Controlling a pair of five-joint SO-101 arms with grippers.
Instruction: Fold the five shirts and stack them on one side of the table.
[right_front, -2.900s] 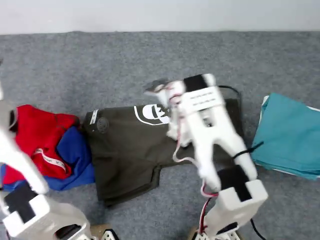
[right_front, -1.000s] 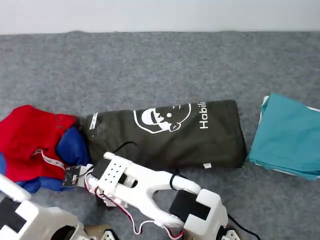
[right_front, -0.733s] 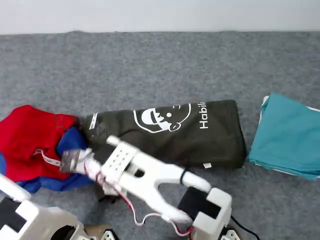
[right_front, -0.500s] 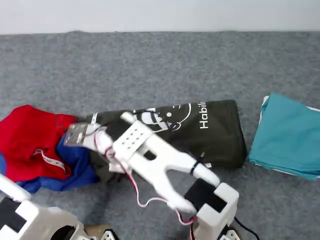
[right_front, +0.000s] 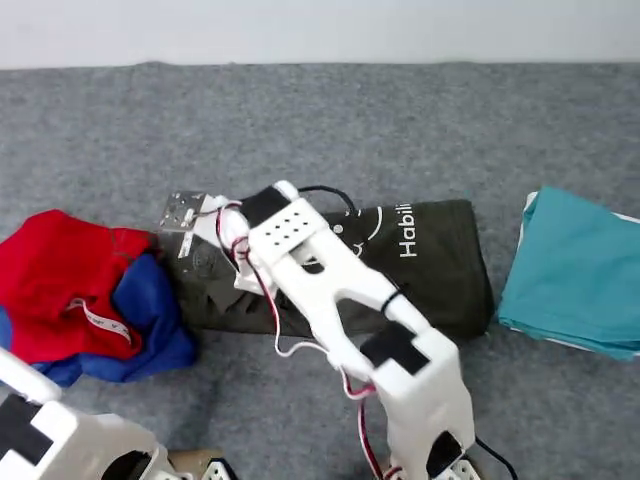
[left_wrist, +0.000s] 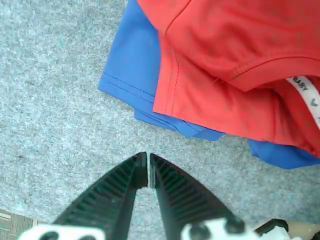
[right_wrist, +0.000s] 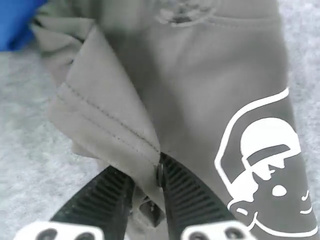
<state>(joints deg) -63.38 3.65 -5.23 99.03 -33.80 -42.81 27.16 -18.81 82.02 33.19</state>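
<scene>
Fabric is caught in the right end effector (right_wrist: 159, 175), its jaws clamped on a stitched fold at the collar end of the olive-green T-shirt with a white cartoon print (right_front: 430, 260). The shirt lies lengthwise, already narrowed to a band, at the middle of the grey felt-like surface (right_front: 300, 110). To one side sits a crumpled red shirt (right_front: 60, 270) on top of a blue shirt (right_front: 150, 315), and well apart on the other side rests a folded teal shirt (right_front: 580, 270). The left end effector (left_wrist: 149, 167), jaws all but closed and holding nothing, hangs over bare surface just beside the blue shirt's hem.

The step in hand looks like folding the sleeve in onto the band. It would go best with the pinched sleeve laid in across the band at the collar end. The edges should be squared before release, so that the layers do not slide or bunch.
</scene>
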